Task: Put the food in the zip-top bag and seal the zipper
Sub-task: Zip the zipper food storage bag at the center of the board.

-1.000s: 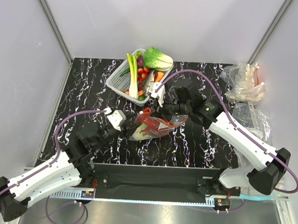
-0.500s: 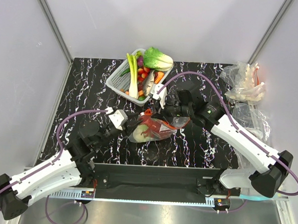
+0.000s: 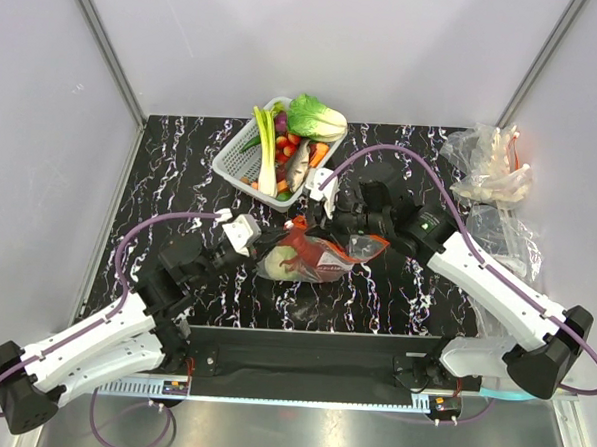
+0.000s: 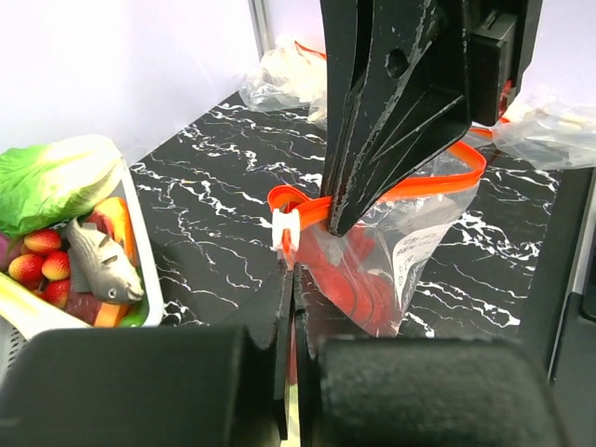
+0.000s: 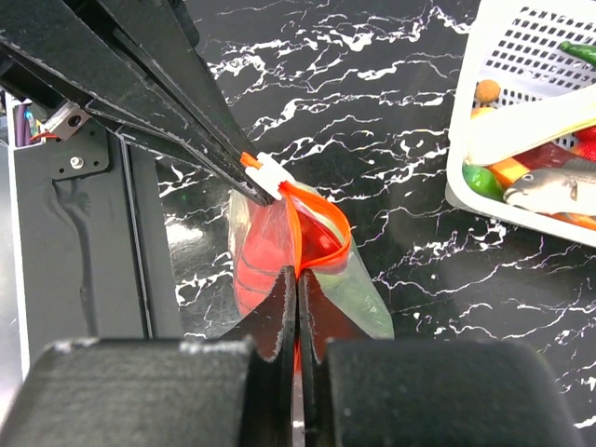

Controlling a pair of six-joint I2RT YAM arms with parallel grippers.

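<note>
At bag [image 3: 322, 260] mouth | left tool [image 4: 289, 279] pinches slider [image 4: 284, 228], right tool [image 5: 298, 279] zipper [image 4: 424, 186] | slider clear only wrist-side

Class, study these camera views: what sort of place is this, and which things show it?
Probably a robotics lab test cell, not a kitchen: a left arm and right arm bolted to a marble-patterned table, plain white walls boxing it in, and toy food in a white basket.

One left end effector [image 4: 291, 279], one right end effector [image 5: 296, 279], several bags [image 3: 329, 253], one lobster [image 3: 303, 254], one cabbage [image 3: 274, 265], one basket [image 3: 227, 161].
</note>
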